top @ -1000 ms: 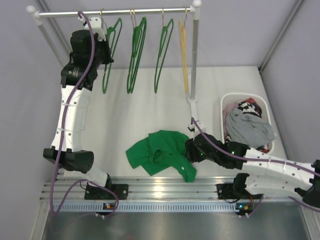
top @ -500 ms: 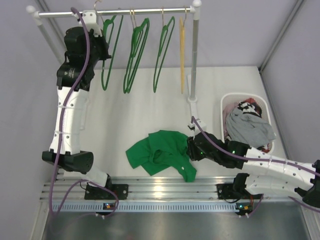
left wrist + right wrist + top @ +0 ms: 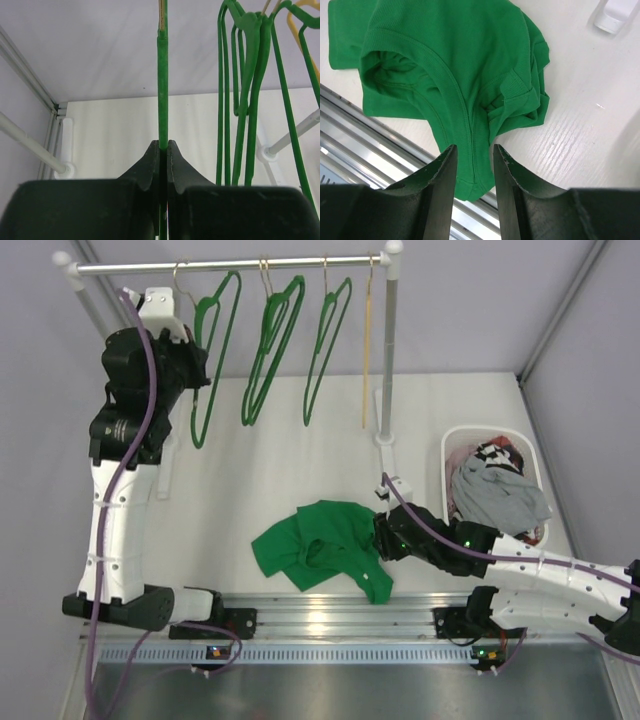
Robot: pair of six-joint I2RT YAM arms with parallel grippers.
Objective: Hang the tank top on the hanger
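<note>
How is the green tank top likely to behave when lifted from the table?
Probably floppy: the tank top lies crumpled with folds, so it should drape and sag. Likely light, since the knit looks thin. Lifted by the seamed edge at the right pincer, the rest may hang unevenly.

- The bright green cloth tank top (image 3: 445,75), by the table's near edge: soft matt knit with ribbed bands along the openings and stitched seams.
- The thin green triangular hanger (image 3: 162,90): matt, slightly rough coating, with a brass-coloured metal hook (image 3: 161,11).
- The left gripper (image 3: 163,145) and right gripper (image 3: 474,148): black fingers, matt, looking like moulded plastic.
- The white table surface (image 3: 580,140): matt, with faint streaky grain.
- The ribbed aluminium track (image 3: 330,608) along the near edge: brushed metal with a dull sheen.
- The silver metal rail (image 3: 250,264) at the far edge: smooth and glossy.
- The white plastic basket (image 3: 447,455) at the right edge: smooth.
- The grey cloth garment (image 3: 500,502) in the basket: soft and matt.
</note>
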